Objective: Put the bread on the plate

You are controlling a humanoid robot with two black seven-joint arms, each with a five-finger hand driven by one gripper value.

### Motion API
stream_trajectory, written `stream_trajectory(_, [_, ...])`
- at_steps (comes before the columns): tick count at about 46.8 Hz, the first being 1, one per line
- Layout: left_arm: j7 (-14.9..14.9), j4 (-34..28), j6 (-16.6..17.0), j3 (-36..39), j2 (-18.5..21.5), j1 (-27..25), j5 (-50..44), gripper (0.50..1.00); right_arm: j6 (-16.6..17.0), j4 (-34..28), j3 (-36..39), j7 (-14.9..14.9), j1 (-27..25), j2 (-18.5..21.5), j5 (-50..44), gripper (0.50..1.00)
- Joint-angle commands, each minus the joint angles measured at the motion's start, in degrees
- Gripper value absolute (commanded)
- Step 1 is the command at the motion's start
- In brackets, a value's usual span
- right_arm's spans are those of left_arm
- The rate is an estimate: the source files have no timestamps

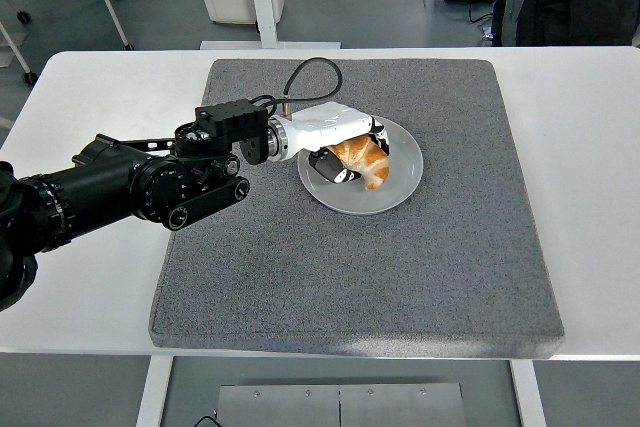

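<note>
a golden-brown croissant-shaped bread (362,159) is held just over a grey plate (398,187) on a grey mat (400,277). the left robot hand (335,147), white-shelled, reaches in low, fingers curled around the bread.

The bench (90,277) is smooth, white and faintly glossy. On it lies a grey mat (350,277), coarse and matt like felt or foam. The plate (395,187) on the mat is smooth grey with a soft sheen. The bread (362,159) over the plate looks golden, flaky and slightly shiny. The left hand (335,137) has a glossy white plastic shell; its arm (120,187) is matt black.
</note>
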Motion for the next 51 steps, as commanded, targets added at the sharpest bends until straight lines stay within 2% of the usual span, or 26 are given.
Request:
stream_trajectory(1, [-0.17, 0.02, 1.19, 1.22, 0.01, 0.04, -0.14, 0.500, 0.00, 0.00, 0.00, 0.00, 0.00, 0.00, 0.00, 1.000])
stream_trajectory(45, [0.09, 1.95, 1.72, 1.05, -0.43, 1.45, -1.02, 0.500, 0.00, 0.00, 0.00, 0.00, 0.00, 0.00, 0.00, 1.000])
stream_trajectory(46, [0.27, 1.95, 1.72, 0.96, -0.52, 1.45, -1.63, 0.547, 0.00, 0.00, 0.00, 0.00, 0.00, 0.00, 0.00, 1.000])
stream_trajectory(48, [0.27, 1.95, 1.64, 1.13, -0.52, 1.18, -3.03, 0.723, 0.00, 0.00, 0.00, 0.00, 0.00, 0.00, 0.00, 1.000])
stream_trajectory(50, [0.36, 1.95, 1.55, 1.13, -0.52, 1.01, -4.70, 0.999, 0.00, 0.00, 0.00, 0.00, 0.00, 0.00, 0.00, 1.000])
stream_trajectory(51, [0.44, 1.95, 1.55, 1.22, -0.60, 0.83, -5.32, 1.000, 0.00, 0.00, 0.00, 0.00, 0.00, 0.00, 0.00, 1.000])
